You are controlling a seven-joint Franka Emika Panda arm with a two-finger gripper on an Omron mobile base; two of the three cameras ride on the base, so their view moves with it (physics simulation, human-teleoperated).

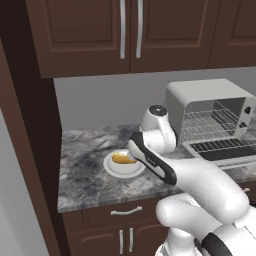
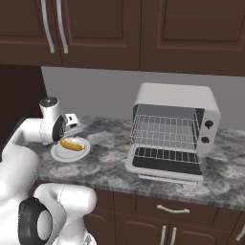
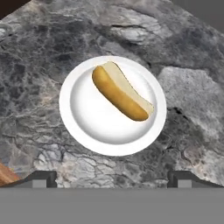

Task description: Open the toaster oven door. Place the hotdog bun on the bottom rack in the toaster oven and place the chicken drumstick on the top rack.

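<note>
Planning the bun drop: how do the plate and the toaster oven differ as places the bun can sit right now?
The plate is a low, round, white dish, open from above; the toaster oven is a tall grey box, reached from the front, its door folded down. The plate holds the hotdog bun; the oven's racks look bare. Both stand on the marble counter.

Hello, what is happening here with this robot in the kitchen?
The toaster oven door is already open. The arm holds its open gripper above the bun, which lies on a white plate on the counter. Nothing is gripped yet, and both racks look empty.
</note>
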